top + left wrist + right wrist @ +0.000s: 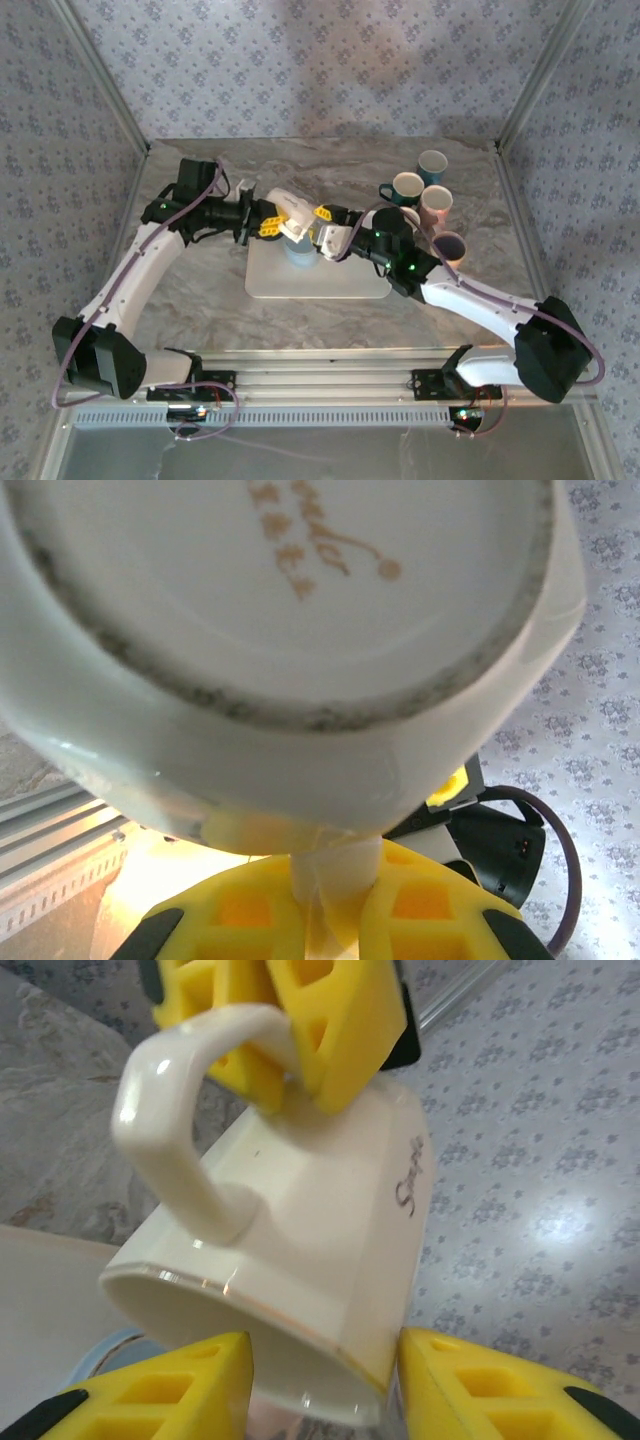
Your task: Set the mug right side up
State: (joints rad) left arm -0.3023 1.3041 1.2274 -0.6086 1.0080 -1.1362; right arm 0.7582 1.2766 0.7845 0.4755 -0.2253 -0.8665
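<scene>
Where both arms meet by white rectangular board point(340, 285), grey marbled table point(200, 300) lies open to left and near side. Five coloured cups point(430, 200) crowd right rear, close to right arm. Patterned walls close in table on three sides. White ceramic mug point(290, 208) held in air at board's far edge, lying sideways, mouth toward right tool point(320, 1390). Glossy faceted body, dark script on side, squared handle. Left tool point(268, 222) pinches handle. Right tool fingers point(150, 1390) flank rim; cannot tell whether gripping.
</scene>
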